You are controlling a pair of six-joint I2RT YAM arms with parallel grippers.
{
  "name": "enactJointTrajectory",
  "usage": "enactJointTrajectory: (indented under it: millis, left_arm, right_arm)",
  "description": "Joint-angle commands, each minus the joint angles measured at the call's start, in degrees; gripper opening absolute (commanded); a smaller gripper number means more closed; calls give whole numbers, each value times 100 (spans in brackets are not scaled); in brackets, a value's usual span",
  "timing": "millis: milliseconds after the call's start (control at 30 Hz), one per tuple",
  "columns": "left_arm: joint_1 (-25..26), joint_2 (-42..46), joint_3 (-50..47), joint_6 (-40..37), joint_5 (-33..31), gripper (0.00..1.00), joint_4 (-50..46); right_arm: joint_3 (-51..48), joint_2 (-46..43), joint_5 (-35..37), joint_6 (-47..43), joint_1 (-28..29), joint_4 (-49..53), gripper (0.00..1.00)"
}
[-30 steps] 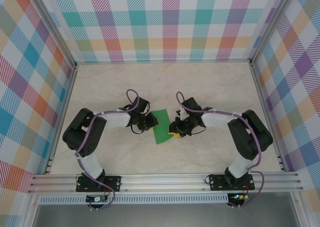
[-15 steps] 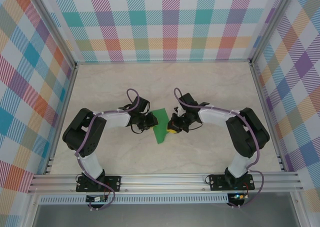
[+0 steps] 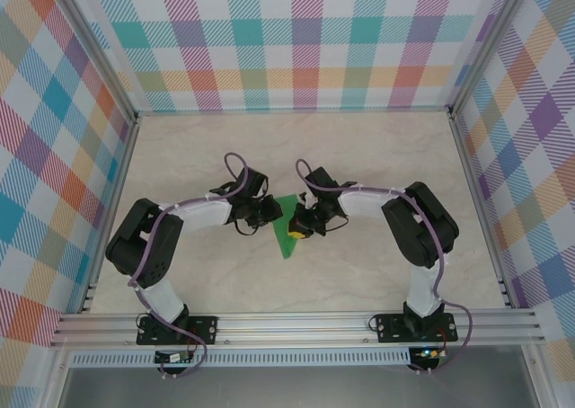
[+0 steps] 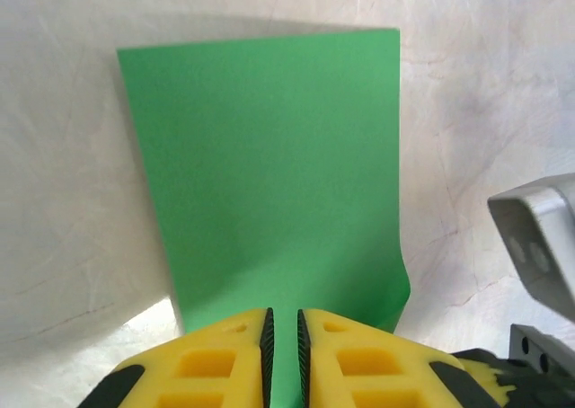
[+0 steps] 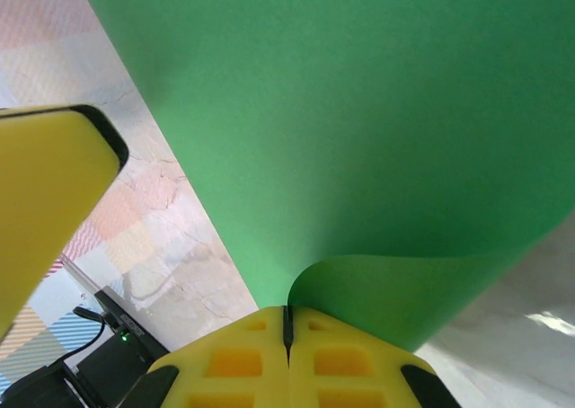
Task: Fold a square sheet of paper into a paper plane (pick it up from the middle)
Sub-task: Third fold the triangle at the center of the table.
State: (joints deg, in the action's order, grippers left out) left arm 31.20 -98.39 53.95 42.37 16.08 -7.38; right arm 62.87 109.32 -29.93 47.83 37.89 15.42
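The square sheet of paper [image 3: 286, 241] is bright green and lies on the table under my two grippers, tapering to a point toward the near side. My left gripper [image 3: 273, 215] is a little open above it; in the left wrist view the sheet [image 4: 269, 165] spreads ahead from between the nearly closed pads of the left gripper [image 4: 283, 316]. My right gripper [image 3: 296, 227] is shut on the sheet's right edge, and in the right wrist view the paper [image 5: 359, 111] curls out of the shut right gripper [image 5: 287, 311]. No paper plane is in view.
The marble-look table [image 3: 377, 156] is walled by checked panels with metal frame posts. The grippers are almost touching: a left gripper finger [image 5: 49, 201] looms in the right wrist view, and the right arm's grey housing [image 4: 539, 237] stands close by in the left wrist view.
My right gripper slid left toward the left one and closed on the paper's right edge. The sheet, flatter before, now looks narrower and bent under the grippers.
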Motion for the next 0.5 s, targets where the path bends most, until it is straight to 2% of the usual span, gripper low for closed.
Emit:
enactJointTrajectory:
  millis: [0, 467]
  left_arm:
    - [-48, -62, 141, -64, -193, 16, -112]
    - [-70, -646, 268, 5, -315, 10, -291]
  right_arm:
    - [206, 156, 16, 112, 74, -315, 1]
    - [173, 283, 111, 113, 87, -501, 1]
